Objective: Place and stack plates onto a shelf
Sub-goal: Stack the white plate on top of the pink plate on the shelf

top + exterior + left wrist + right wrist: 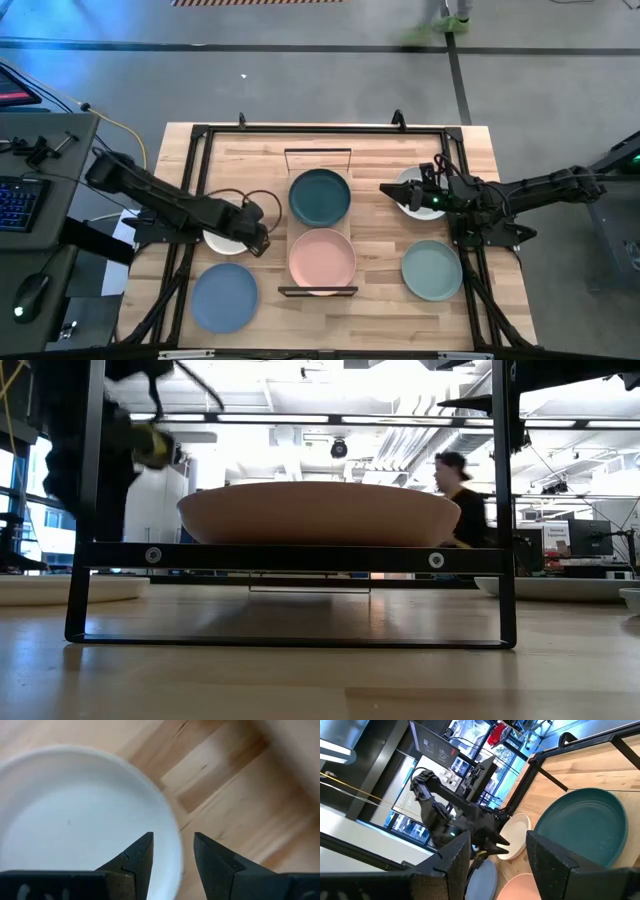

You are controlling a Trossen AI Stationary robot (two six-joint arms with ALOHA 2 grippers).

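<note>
Six plates: two (321,196) (322,261) shelved, four (225,296) (432,270) (222,241) (407,196) on table.

Bright ceiling strip lights (330,418) glare white above the round matte pink plate (318,512). The round whitish plate (75,820) looks blurred at its rim.

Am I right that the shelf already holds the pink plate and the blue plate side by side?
Not quite: the pink plate shares the shelf with the dark teal plate, as the high view shows. The blue plate lies on the table.
</note>
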